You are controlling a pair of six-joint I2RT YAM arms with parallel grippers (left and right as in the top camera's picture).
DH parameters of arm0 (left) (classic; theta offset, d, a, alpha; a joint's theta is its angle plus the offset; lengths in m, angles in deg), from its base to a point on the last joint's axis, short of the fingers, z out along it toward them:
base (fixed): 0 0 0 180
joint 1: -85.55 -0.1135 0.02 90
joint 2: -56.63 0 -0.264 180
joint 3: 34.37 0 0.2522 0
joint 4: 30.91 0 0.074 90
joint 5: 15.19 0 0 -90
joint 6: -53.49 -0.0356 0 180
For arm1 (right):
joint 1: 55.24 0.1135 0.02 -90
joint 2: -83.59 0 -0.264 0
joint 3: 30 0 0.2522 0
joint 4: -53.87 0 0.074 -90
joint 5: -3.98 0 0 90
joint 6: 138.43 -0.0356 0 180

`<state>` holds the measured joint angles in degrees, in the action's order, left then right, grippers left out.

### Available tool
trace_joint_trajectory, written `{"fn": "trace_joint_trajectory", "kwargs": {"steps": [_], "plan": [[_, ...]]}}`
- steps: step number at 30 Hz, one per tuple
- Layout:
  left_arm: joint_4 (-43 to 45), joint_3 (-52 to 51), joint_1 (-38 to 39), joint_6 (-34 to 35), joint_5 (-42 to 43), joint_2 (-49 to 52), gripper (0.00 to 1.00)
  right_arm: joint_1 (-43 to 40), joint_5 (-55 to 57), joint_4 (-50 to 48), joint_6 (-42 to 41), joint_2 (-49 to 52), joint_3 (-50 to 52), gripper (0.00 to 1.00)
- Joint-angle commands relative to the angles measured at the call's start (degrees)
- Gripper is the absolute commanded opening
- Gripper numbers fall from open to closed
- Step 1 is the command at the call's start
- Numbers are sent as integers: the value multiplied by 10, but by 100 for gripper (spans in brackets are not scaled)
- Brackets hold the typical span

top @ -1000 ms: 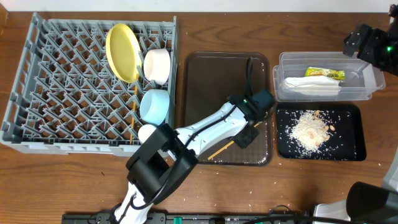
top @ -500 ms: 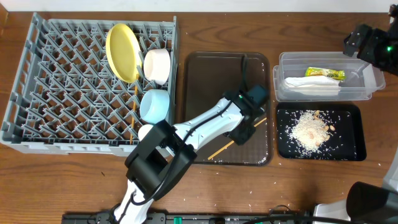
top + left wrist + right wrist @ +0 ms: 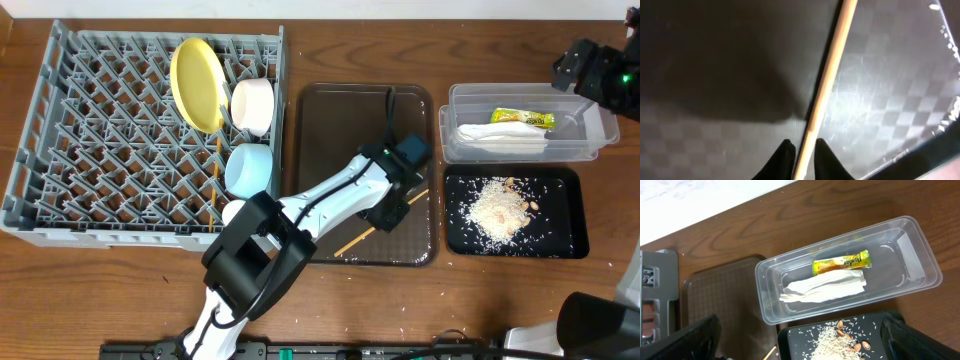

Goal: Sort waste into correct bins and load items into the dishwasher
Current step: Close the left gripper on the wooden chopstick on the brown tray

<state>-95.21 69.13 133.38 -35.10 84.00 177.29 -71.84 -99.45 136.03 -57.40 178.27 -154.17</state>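
One wooden chopstick (image 3: 350,240) lies slanted on the dark-brown serving tray (image 3: 340,120). My left gripper (image 3: 393,212) is down on it. In the left wrist view the fingertips (image 3: 804,156) are closed against both sides of the chopstick (image 3: 832,65). A second chopstick (image 3: 215,165) lies in the grey dish rack (image 3: 90,150) with the yellow plate (image 3: 195,82), white bowl (image 3: 253,105), light-blue bowl (image 3: 248,170) and white cup (image 3: 236,213). The clear tub (image 3: 910,255) holds the wrapper (image 3: 841,263) and napkin (image 3: 822,288). Rice crumbs (image 3: 497,208) lie in the black tray (image 3: 560,185). My right gripper (image 3: 805,342) is open and empty, high above the tub.
The rack, serving tray and two bins stand side by side from left to right on the wooden table. A few stray crumbs (image 3: 450,335) lie on the table near the front edge. My right arm (image 3: 598,70) hangs at the back right corner.
My left gripper has shifted slightly left along the serving tray. The chopstick lies in the same place. The right arm has not moved.
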Motion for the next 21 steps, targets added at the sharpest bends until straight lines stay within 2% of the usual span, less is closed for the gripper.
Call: {"fn": "trace_joint_trajectory", "kwargs": {"steps": [1,3,8,15,21], "plan": [[-24,37,0,-5,7,6,15,-6,-1,2,-6,2,-4,99],[-30,40,2,-5,16,5,17,-6,-1,2,-6,2,-4,99],[-65,40,3,-5,23,5,46,-6,-1,2,-6,2,-4,99],[-70,31,0,-8,20,7,49,-6,-1,2,-6,2,-4,99],[-84,26,0,-59,18,15,52,-6,-1,2,-6,2,-3,99]]}}
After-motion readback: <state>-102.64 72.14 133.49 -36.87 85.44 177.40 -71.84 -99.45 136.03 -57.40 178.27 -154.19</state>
